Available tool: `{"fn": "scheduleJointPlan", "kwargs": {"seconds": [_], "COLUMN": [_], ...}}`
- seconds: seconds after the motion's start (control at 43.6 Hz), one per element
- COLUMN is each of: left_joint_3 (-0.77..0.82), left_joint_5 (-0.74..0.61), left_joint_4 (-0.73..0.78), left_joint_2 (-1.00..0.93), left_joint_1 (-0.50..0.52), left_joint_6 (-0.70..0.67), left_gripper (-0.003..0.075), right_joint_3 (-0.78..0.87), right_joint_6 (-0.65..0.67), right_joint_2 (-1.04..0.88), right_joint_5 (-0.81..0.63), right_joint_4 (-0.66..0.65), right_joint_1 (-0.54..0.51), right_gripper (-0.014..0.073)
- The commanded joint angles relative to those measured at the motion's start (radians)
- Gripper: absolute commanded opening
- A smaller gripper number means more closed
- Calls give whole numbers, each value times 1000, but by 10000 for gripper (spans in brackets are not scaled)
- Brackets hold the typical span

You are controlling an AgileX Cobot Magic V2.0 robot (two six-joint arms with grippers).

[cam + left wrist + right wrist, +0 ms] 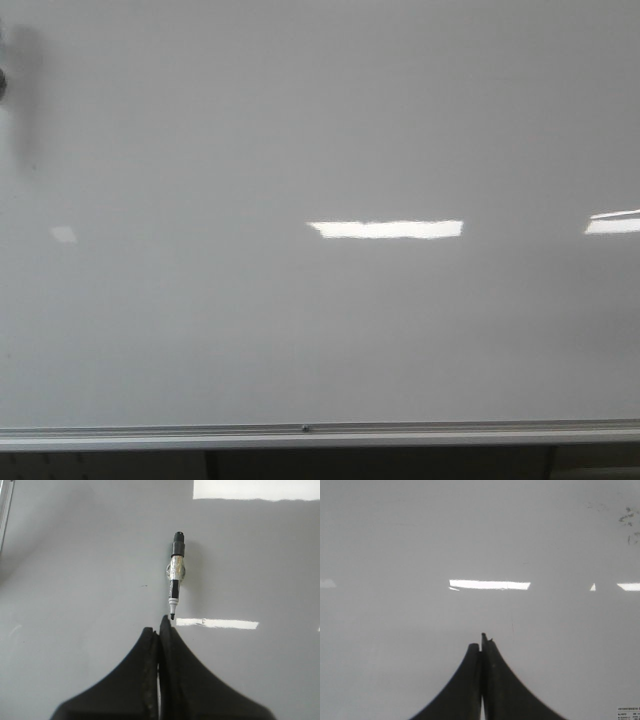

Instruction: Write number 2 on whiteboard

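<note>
marker [175, 572] lying on the whiteboard [75, 580], just beyond the left gripper [160, 630], frame rail [300, 432] along the near edge

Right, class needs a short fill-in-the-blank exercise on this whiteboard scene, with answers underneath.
1. In the front view, the whiteboard carries no written ____.
2. In the left wrist view, a black marker lies on the board just beyond the left gripper, whose fingers are ____.
3. The right gripper is shut and holds ____.
4. A silver ____ rail runs along the board's lower edge.

Answers: number; shut; nothing; frame
</note>
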Motion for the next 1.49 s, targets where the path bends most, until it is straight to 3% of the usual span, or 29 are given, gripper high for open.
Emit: {"fn": "scheduleJointPlan", "kwargs": {"seconds": [0.0,0.849,1.102,1.286,1.469], "left_joint_3": [34,34,27,-72,-246], "left_joint_5": [-79,-79,-185,-222,-122], "left_joint_4": [-2,-2,-2,-2,38], "left_joint_2": [-27,-27,-27,-27,-12], "left_joint_1": [-9,-9,-9,-9,-9], "left_joint_6": [-2,-2,-2,-2,-2], "left_gripper": [-20,-20,-20,-20,-20], "right_joint_3": [-4,-4,-21,-124,-275], "right_joint_6": [-2,-2,-2,-2,-2], "right_joint_2": [-18,-18,-18,-18,-11], "right_joint_5": [-81,-93,-109,-100,-70], "right_joint_4": [-3,-3,-3,-3,-3], "right_joint_1": [-6,-6,-6,-6,-6], "right_gripper": [-66,-66,-66,-66,-66]}}
